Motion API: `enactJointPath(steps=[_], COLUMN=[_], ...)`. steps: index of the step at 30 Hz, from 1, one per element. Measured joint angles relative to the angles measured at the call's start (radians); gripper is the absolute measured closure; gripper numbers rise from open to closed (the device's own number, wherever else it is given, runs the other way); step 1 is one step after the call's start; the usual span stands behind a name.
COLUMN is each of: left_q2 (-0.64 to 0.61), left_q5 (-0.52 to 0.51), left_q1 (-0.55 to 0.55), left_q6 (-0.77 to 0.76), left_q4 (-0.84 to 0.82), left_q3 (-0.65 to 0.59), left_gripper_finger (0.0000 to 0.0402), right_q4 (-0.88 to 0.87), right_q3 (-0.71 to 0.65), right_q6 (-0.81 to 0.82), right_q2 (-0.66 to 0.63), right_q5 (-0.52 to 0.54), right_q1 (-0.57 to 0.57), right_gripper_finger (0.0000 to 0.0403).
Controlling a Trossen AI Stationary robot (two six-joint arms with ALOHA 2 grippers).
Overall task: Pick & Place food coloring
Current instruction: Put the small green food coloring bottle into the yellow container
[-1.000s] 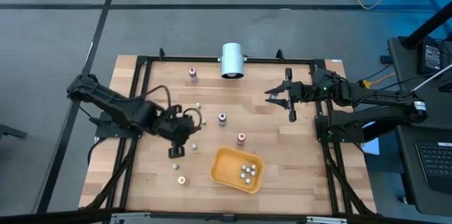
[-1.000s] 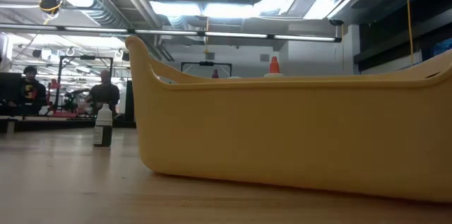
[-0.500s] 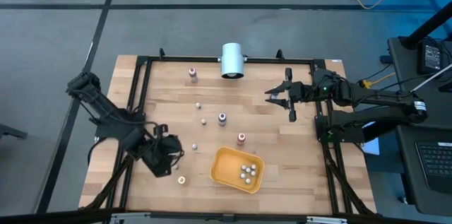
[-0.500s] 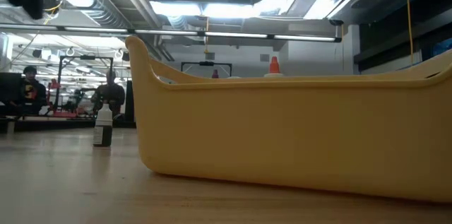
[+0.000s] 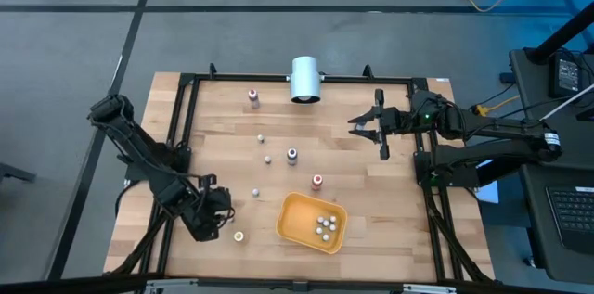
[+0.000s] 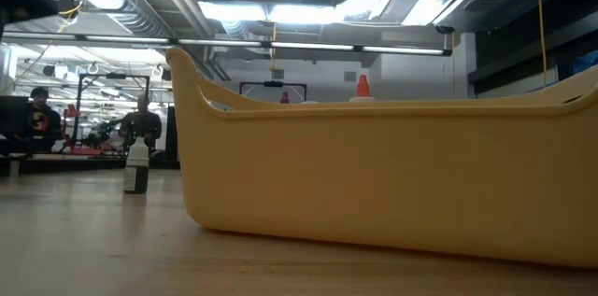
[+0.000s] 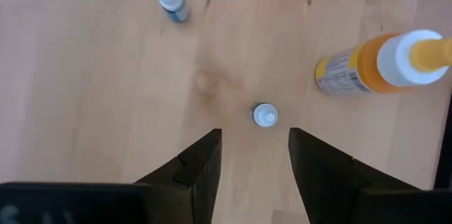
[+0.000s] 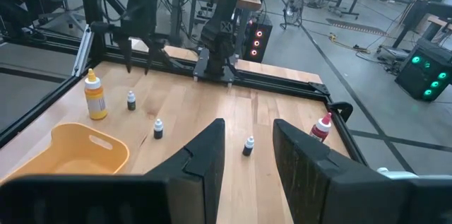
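Food coloring bottles sit scattered over the wooden table [image 5: 371, 183], and I count several more lying inside the orange tray [image 5: 295, 223] near the front edge. Left gripper [image 7: 255, 155] hangs low over the front-left part of the table, fingers spread apart, nothing between them. Directly past its fingertips I see a white-capped bottle [image 7: 265, 115] standing upright, apart from both fingers. A yellow-capped bottle [image 7: 378, 63] stands near it, a blue one [image 7: 171, 1] farther off. Right gripper [image 5: 373, 126] waits above the table's right side, fingers parted and empty. People show in the room behind.
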Motion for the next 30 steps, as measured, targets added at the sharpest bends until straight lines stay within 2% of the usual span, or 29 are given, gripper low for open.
enactJointPath(steps=[10, 20, 30], left_q2=[0.001, 0.005, 0.105], left_q5=[0.017, 0.013, 0.017], left_q1=[0.000, 0.000, 0.000], left_q6=[0.021, 0.098, 0.108], left_q4=[0.161, 0.224, 0.227], left_q3=[-0.112, -0.114, -0.114], left_gripper_finger=[0.0204, 0.0198, 0.0198], right_q4=[0.000, 0.000, 0.000], right_q3=[0.000, 0.000, 0.000], right_q6=[0.000, 0.000, 0.000], right_q2=[0.000, 0.000, 0.000], right_q5=[0.000, 0.000, 0.000], right_q1=[0.000, 0.000, 0.000], right_gripper_finger=[0.0280, 0.0280, 0.0280])
